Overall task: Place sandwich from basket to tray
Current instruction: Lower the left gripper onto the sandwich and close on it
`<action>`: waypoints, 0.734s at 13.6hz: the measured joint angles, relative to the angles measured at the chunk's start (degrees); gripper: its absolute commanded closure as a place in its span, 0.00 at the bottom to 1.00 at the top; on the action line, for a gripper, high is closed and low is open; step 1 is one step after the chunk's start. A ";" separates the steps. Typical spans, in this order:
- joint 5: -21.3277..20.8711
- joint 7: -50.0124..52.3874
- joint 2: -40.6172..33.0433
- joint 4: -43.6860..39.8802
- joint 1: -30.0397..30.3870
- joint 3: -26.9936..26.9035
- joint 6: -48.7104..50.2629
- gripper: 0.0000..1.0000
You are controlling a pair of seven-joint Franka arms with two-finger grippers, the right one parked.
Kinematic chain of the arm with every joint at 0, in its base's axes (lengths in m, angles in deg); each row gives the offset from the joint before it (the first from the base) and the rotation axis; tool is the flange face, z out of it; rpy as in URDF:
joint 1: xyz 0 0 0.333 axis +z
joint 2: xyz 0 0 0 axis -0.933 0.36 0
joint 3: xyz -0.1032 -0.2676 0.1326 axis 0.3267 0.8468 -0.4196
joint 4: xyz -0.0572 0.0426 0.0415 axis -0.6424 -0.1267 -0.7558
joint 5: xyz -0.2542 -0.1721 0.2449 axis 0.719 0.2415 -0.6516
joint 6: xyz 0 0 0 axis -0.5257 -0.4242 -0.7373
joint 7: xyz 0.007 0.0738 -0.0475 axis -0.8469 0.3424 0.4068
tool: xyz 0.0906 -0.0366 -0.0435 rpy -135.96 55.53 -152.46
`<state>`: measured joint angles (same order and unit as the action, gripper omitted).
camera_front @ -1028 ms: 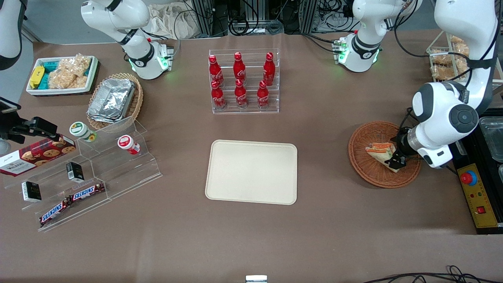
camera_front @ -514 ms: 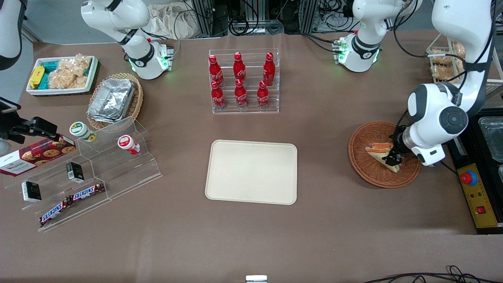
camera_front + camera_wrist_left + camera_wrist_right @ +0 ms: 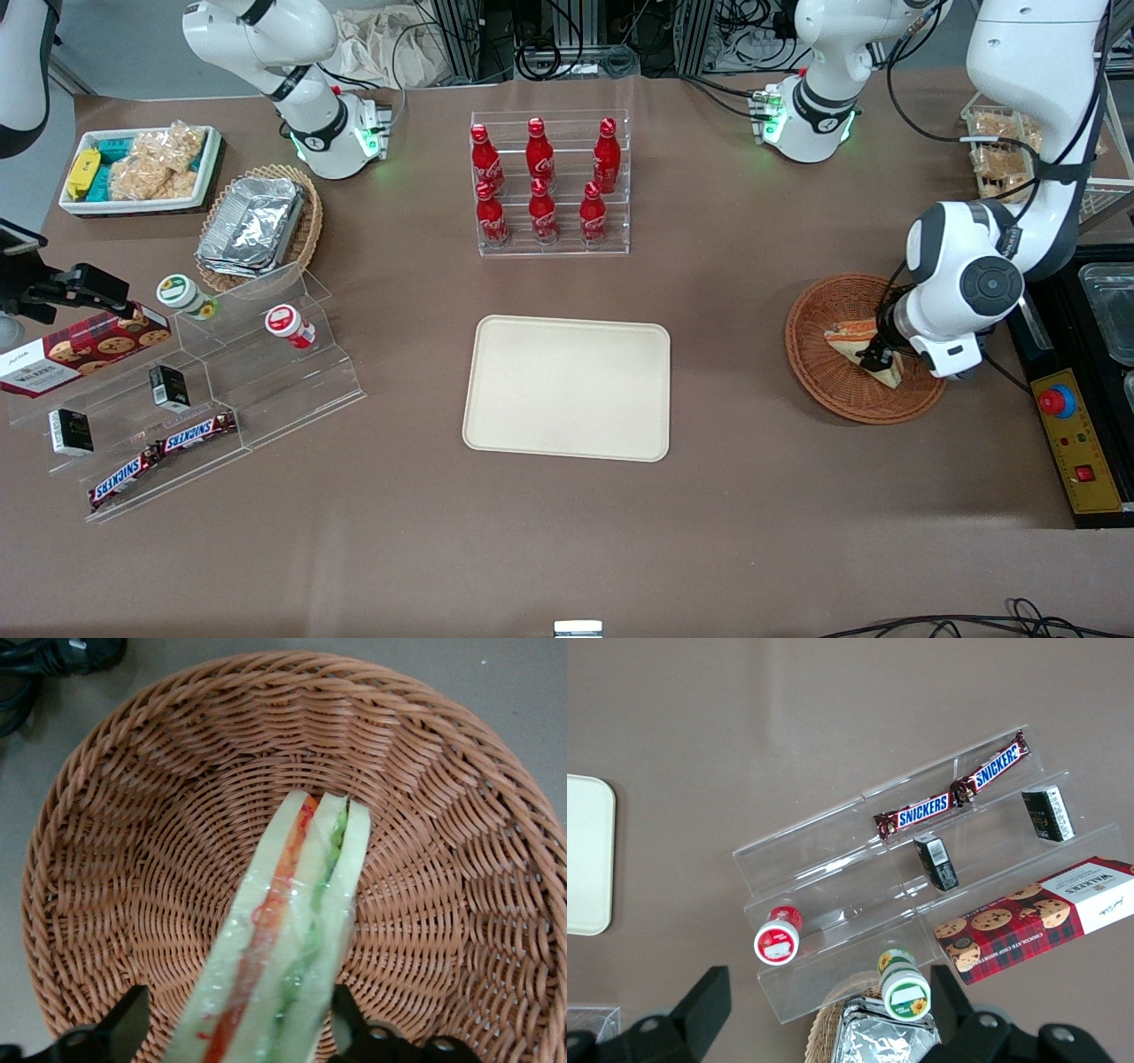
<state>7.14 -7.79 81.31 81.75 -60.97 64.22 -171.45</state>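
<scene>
Landmark: basket (image 3: 864, 347), working arm's end of the bench (image 3: 726, 496). Tray (image 3: 567, 387) bare, well apart from basket toward the parked arm's end. Over the last second the gripper (image 3: 239, 1032) has come lower over the basket. Sandwich (image 3: 283, 948) lies in the basket between its spread fingers (image 3: 124, 1028), apparently not yet pinched. Judgement: grasp imminent; lift not begun.

Snickers bars (image 3: 952, 790), cookie box (image 3: 1036, 917) on clear stepped stand (image 3: 833, 859); tray (image 3: 586, 855) nearby.

Six red bottles (image 3: 540, 182), Snickers bars (image 3: 164, 455), foil containers (image 3: 251, 222)
</scene>
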 measured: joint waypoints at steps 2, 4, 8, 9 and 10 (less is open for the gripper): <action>-0.03 0.18 0.40 0.00 -0.42 0.09 -0.95 1.00; -0.06 0.65 0.39 -0.13 -0.65 0.10 -1.29 1.00; -0.08 0.87 -0.23 -2.87 -0.71 0.10 1.75 1.00; -0.09 0.87 -0.46 -4.70 -0.72 0.10 4.41 1.00; -0.08 0.87 -0.69 -7.00 -0.73 0.11 7.07 1.00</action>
<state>7.06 -6.91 80.62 74.74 -61.70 64.33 -164.39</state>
